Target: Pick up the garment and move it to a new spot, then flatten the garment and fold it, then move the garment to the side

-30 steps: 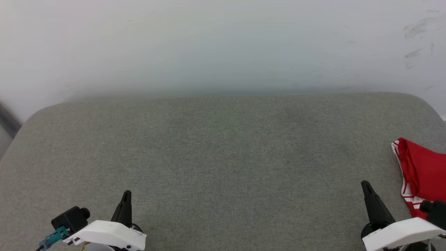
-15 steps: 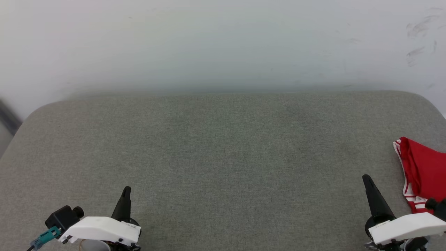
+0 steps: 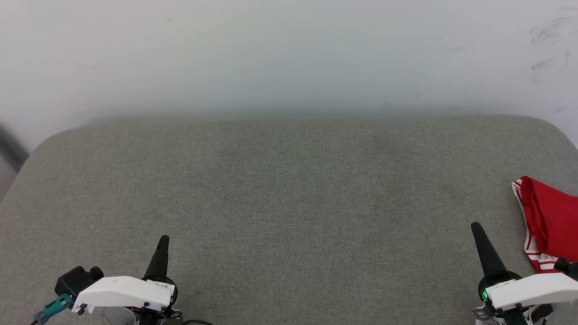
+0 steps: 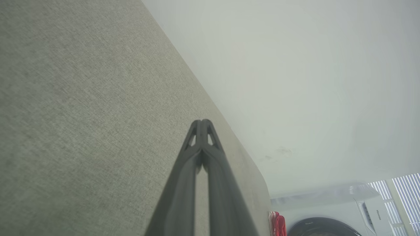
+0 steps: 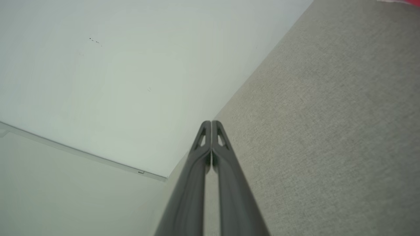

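Even, soft, bright light; faint shadows; wall (image 3: 289,54) hazy, perhaps out of focus.

A grey fabric-covered surface (image 3: 289,203) with rounded far corners stood against a white wall (image 3: 289,54). The wall bore dark scuff marks (image 3: 546,31) at upper right. A white washing machine (image 4: 328,213) and a slatted blind (image 4: 400,193) lay beyond the surface's end.

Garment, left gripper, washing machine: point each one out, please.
garment (image 3: 553,221): head view, red body fabric near the right edge.
left gripper (image 4: 202,122): left wrist view, tips of its shut fingers.
washing machine (image 4: 341,205): left wrist view, white casing above the door.
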Controlling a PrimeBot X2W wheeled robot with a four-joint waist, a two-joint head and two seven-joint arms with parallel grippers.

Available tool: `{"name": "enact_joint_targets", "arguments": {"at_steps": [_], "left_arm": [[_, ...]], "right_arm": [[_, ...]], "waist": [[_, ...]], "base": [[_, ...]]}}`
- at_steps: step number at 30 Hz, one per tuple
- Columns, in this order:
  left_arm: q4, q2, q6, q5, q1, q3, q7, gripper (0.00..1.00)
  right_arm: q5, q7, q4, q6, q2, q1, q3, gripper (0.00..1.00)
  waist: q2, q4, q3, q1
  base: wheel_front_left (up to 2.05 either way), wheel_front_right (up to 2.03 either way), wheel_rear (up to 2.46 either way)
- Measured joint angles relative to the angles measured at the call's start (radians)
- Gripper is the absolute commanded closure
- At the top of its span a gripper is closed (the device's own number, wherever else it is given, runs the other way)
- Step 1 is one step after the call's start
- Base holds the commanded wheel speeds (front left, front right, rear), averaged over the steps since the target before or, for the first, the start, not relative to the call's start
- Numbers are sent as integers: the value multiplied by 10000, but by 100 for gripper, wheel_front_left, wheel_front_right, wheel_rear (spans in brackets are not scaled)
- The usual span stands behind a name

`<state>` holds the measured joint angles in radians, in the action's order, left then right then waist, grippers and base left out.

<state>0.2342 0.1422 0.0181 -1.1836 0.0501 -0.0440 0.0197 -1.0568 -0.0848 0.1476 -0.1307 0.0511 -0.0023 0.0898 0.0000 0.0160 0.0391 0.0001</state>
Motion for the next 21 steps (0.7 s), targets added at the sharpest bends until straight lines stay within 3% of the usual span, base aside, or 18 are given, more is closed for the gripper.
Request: {"name": "enact_joint_targets", "arguments": {"at_steps": [21], "left_arm": [[42, -345, 437, -1634, 192, 612, -522, 100]], "right_arm": [[-2128, -121, 387, 0, 0, -399, 94, 100]], "waist": [[0, -52, -138, 0]], "base": [[0, 0, 0]]}}
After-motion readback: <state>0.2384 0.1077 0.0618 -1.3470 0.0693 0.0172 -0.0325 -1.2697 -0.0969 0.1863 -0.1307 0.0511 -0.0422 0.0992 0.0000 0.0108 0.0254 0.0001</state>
